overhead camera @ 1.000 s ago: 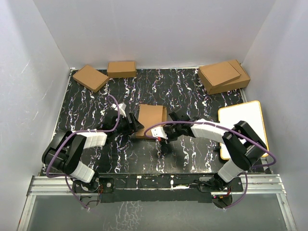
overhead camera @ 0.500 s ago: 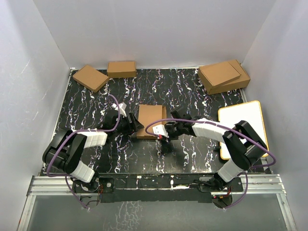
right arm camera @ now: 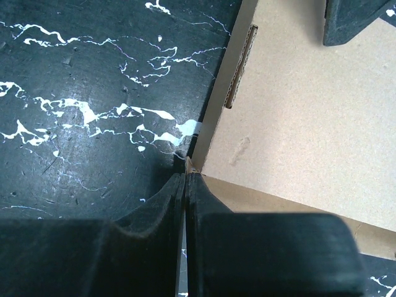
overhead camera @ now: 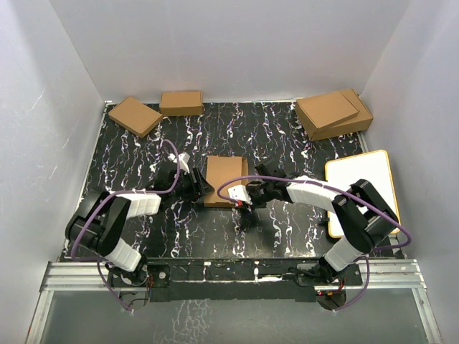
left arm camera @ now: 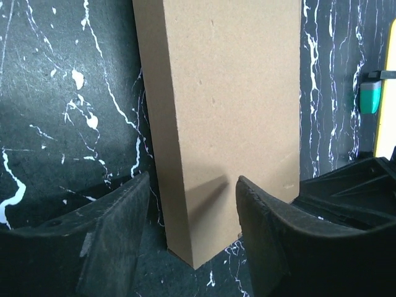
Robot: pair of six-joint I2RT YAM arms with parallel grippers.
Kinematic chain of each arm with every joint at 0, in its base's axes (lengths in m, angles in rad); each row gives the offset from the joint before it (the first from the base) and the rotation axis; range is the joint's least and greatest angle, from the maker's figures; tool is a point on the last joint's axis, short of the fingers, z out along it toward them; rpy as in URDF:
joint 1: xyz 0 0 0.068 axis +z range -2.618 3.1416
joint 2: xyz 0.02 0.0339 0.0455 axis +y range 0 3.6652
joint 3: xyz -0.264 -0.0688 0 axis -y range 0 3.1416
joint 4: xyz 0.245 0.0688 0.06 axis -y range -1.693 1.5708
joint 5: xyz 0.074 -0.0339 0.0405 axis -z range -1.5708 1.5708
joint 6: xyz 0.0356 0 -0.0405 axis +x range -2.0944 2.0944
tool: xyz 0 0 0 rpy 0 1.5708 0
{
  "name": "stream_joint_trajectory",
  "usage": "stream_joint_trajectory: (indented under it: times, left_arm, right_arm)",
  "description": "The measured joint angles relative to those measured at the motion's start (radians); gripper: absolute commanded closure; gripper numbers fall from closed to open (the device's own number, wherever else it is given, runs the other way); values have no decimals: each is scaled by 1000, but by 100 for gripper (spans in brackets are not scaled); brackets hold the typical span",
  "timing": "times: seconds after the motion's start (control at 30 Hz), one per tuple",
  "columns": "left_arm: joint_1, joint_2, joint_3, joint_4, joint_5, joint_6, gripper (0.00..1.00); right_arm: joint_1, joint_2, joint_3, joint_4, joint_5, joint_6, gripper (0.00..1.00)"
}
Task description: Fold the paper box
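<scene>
Cardboard is the weak point: the paper box [overhead camera: 224,179] lies flat as a thin rectangle mid-table [overhead camera: 143,150], between the two grippers. Likely failures, left to right: the left gripper [overhead camera: 199,188], if it closes on the box's left end, could dent the corrugated wall or skid the box. The right gripper [overhead camera: 244,196], bearing on a corner, could slip off and spin it. Pose: left arm low, fingers [left arm camera: 117,235] spread astride the box's end. Right arm reaches inward, fingers [right arm camera: 154,223] pressed together, tips at the box corner — whether any cardboard is caught cannot be told.
</scene>
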Motion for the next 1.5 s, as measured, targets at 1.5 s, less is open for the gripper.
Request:
stream_joint_trajectory:
  times: [1.5]
  left_arm:
    - [2,64,44,-11,21,2,62]
  right_arm:
    - [-54,19,-1,-6,-45,107,92]
